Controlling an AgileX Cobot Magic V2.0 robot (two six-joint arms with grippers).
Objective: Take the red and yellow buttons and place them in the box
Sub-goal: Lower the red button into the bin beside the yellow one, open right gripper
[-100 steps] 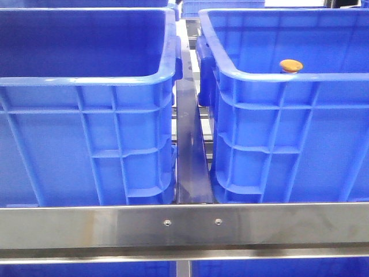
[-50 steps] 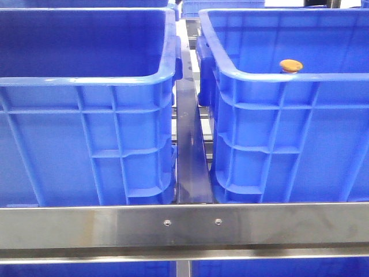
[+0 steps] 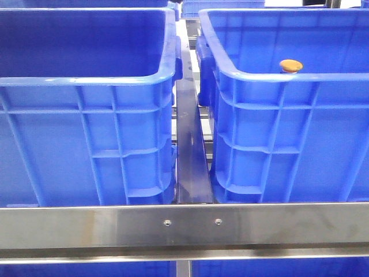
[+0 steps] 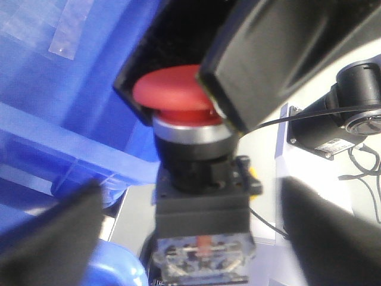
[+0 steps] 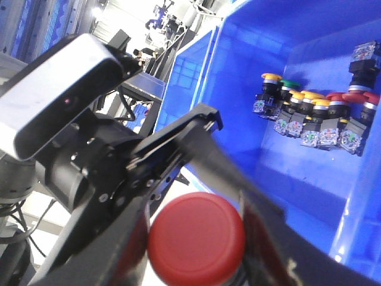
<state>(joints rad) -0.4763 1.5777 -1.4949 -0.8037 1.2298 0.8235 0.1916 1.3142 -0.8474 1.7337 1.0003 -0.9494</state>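
Observation:
A red button [image 5: 196,238] with a black body is held in the air by its cap between my right gripper's [image 5: 199,241] fingers. In the left wrist view the same red button [image 4: 175,98] hangs between my left gripper's [image 4: 190,247] blurred fingers [image 4: 50,238], which stand wide apart and clear of its body. Two large blue boxes stand side by side, the left one [image 3: 86,81] and the right one [image 3: 259,76]. An orange-yellow button cap [image 3: 290,65] peeks over the right box's rim. Neither gripper shows in the front view.
Several more buttons [image 5: 315,116] with yellow, red and green caps lie against the wall of a blue crate [image 5: 286,179]. A steel rail [image 3: 184,225] crosses in front of the boxes, and a dark bar [image 3: 189,144] runs between them.

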